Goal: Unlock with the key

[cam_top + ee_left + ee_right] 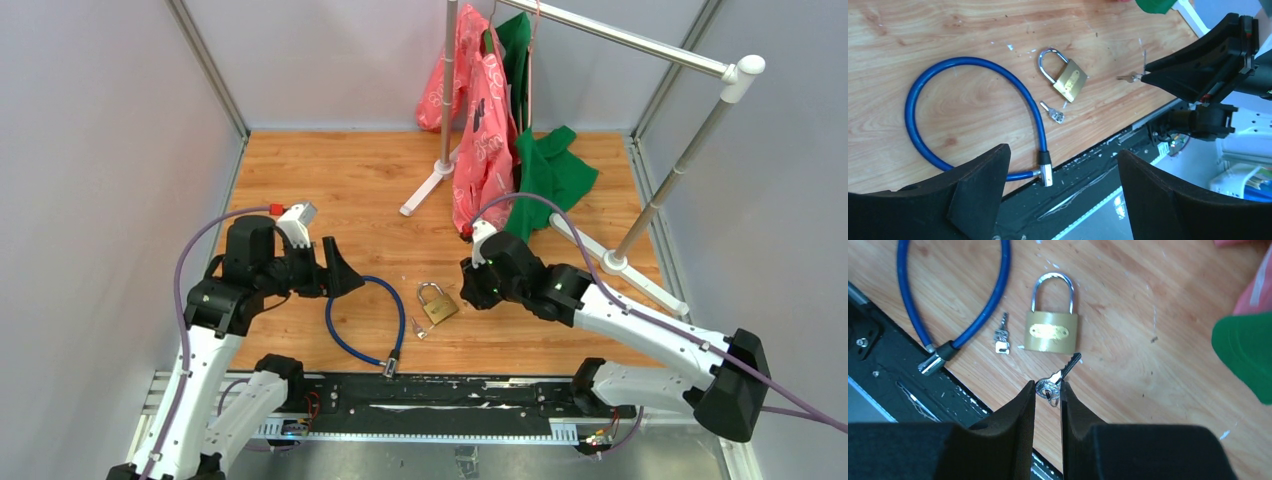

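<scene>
Key (1062, 373) in right jaws, blade aslant toward padlock (1051, 331) base

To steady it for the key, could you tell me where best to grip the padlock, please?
I'd pinch the padlock across its brass body's narrow sides, from above: it lies flat, and that leaves its bottom end free for the key.

padlock (1051, 331): brass, flat, shackle closed | key (1070, 365): in R claw (1048, 388), tip nr padlock
</scene>
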You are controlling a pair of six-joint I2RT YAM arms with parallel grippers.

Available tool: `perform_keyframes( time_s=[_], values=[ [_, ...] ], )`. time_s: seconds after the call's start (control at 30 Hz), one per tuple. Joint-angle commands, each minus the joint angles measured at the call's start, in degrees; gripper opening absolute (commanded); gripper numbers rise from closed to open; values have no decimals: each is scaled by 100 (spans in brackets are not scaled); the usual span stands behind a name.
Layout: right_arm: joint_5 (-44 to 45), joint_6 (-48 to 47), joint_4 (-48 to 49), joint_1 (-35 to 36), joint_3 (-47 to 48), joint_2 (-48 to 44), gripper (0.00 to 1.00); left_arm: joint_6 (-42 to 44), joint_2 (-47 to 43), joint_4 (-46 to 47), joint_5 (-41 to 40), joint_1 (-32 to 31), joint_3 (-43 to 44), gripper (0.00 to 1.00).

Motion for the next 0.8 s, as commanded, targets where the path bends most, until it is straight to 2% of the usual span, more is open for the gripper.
perform_keyframes(
  time_s=[0.0, 0.1, 0.27, 0.57, 0.77],
  values=[
    [19, -507, 108, 274, 480, 170, 12, -274, 71, 13, 458, -91, 195, 83],
    [-59, -785, 171, 355, 707, 292, 12, -465, 160, 109, 563, -168, 265, 81],
    [-764, -1311, 529, 398, 809, 305, 13, -1010, 376, 575, 604, -532, 327, 79],
    [-1835, -2457, 1475, 407, 471, -129, 15, -1528, 900, 1157, 203, -1474, 465, 79],
    [-2099, -2755, 1869, 416, 331, -341, 16, -1850, 1167, 1543, 199, -1900, 533, 76]
  ],
)
